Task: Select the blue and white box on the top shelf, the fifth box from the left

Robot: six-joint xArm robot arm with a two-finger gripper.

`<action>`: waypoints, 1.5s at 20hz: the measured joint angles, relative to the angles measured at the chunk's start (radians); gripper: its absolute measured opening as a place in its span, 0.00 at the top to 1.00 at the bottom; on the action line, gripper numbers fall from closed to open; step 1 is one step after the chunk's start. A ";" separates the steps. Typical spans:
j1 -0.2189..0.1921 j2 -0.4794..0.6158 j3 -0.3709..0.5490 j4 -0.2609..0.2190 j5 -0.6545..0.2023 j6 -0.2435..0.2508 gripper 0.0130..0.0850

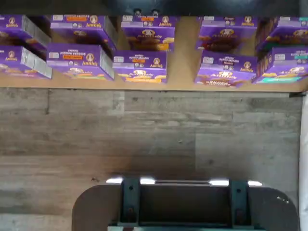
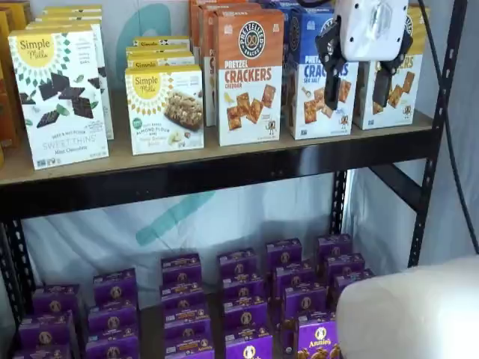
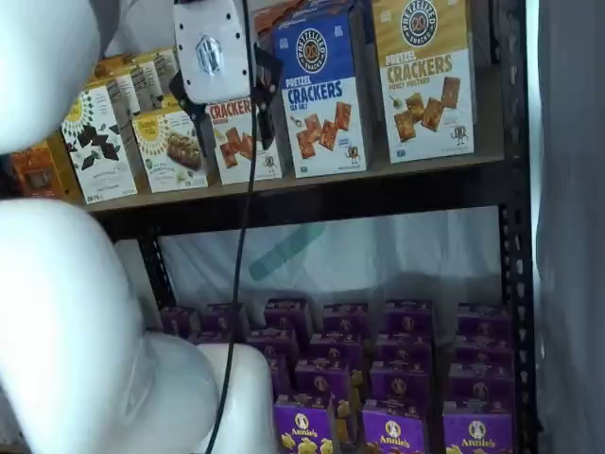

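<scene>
We see the hand [image 2: 358, 84] hanging in front of the top shelf [image 2: 224, 168] in both shelf views, its two black fingers [image 2: 332, 88] spread wide apart with nothing between them, so it's open and empty. The blue and white box [image 2: 318, 82] stands upright on that shelf, just right of the orange-topped cheddar box [image 2: 250, 75] and left of the yellow-topped box [image 2: 393, 93]. In a shelf view the hand sits right in front of the blue and white box's right side, one finger over it and the other over the yellow-topped box – we can't tell whether it touches either, it looks nearer to the camera. Further left on the shelf are the Simple Mills boxes [image 2: 61, 93]. Down on the lower shelf stand rows of purple Annie's boxes [image 2: 239, 299] – the wrist view shows those too, plus grey wood-look floor [image 1: 144, 130].
</scene>
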 joint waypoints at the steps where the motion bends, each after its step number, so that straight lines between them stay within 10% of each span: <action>1: 0.006 0.001 0.004 -0.004 -0.013 0.004 0.00; 12: 0.034 0.113 -0.030 -0.047 -0.103 0.019 0.00; 30: -0.059 0.274 -0.241 -0.036 -0.116 -0.070 0.00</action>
